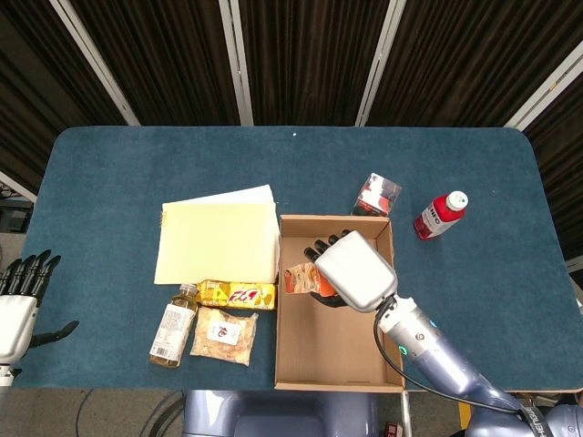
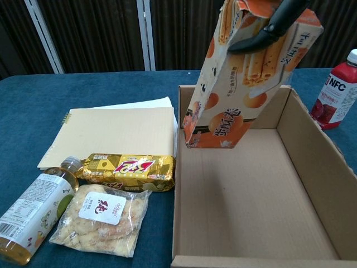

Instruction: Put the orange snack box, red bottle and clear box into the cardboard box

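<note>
My right hand holds the orange snack box upright above the open cardboard box; only a bit of the orange snack box shows past the hand in the head view. In the chest view dark fingers wrap its top and the cardboard box lies below it. The red bottle stands on the table to the right of the box, and the red bottle stands past the box's right wall in the chest view. The clear box sits just behind the cardboard box. My left hand hovers off the table's left edge, fingers apart.
A yellow notebook lies left of the cardboard box. Before it are a gold snack packet, a bag of biscuits and a pale drink bottle. The blue table ends close to the box's near wall.
</note>
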`<state>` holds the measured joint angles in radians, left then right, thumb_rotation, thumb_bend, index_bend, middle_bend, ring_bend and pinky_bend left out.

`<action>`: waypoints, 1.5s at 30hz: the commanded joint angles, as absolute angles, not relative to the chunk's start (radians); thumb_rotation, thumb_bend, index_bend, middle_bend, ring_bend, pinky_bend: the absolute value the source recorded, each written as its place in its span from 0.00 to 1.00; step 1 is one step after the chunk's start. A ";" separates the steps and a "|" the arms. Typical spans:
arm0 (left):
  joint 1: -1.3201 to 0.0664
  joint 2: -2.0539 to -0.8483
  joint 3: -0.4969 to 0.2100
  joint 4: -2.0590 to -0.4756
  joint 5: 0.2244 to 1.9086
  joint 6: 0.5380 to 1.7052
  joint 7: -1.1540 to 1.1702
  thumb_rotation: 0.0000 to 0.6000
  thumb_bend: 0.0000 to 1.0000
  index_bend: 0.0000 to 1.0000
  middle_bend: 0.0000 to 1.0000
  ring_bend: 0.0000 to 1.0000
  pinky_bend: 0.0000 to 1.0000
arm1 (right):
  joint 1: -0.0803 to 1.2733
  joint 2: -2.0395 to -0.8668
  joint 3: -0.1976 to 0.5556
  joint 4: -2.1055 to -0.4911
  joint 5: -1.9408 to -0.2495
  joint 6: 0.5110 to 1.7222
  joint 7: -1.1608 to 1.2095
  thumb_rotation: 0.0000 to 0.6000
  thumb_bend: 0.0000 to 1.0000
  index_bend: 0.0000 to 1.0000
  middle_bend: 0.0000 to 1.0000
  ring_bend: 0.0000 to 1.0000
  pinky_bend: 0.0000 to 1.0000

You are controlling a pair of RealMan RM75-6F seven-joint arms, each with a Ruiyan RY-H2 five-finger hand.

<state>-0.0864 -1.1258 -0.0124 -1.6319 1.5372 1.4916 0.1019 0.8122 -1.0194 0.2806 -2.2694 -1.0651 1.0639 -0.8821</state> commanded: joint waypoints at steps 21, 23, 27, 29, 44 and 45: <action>-0.087 -1.124 -0.010 -1.635 1.547 1.494 0.097 0.88 0.00 0.00 0.00 0.00 0.00 | 0.834 -0.948 0.234 -2.356 -1.001 1.258 -1.051 1.00 0.00 0.00 0.00 0.00 0.00; -0.087 -1.124 -0.010 -1.636 1.548 1.494 0.096 0.88 0.00 0.00 0.00 0.00 0.00 | 0.829 -0.946 0.236 -2.356 -1.023 1.271 -1.045 1.00 0.00 0.00 0.00 0.00 0.00; -0.087 -1.125 -0.007 -1.636 1.551 1.492 0.101 0.87 0.00 0.00 0.00 0.00 0.00 | 0.827 -0.940 0.240 -2.349 -1.039 1.273 -1.024 1.00 0.00 0.00 0.00 0.00 0.00; -0.086 -1.125 -0.006 -1.637 1.553 1.494 0.103 0.87 0.00 0.00 0.00 0.00 0.00 | 0.831 -0.944 0.244 -2.310 -1.043 1.258 -0.994 1.00 0.00 0.00 0.00 0.00 0.00; -0.095 -1.142 -0.012 -1.648 1.514 1.459 0.154 0.87 0.00 0.00 0.00 0.00 0.00 | 0.866 -1.049 0.217 -1.743 -1.105 0.911 -0.491 1.00 0.00 0.03 0.00 0.00 0.00; -0.098 -1.144 -0.014 -1.649 1.509 1.453 0.161 0.87 0.00 0.00 0.00 0.00 0.00 | 0.865 -1.057 0.212 -1.703 -1.125 0.895 -0.454 1.00 0.00 0.03 0.00 0.00 0.00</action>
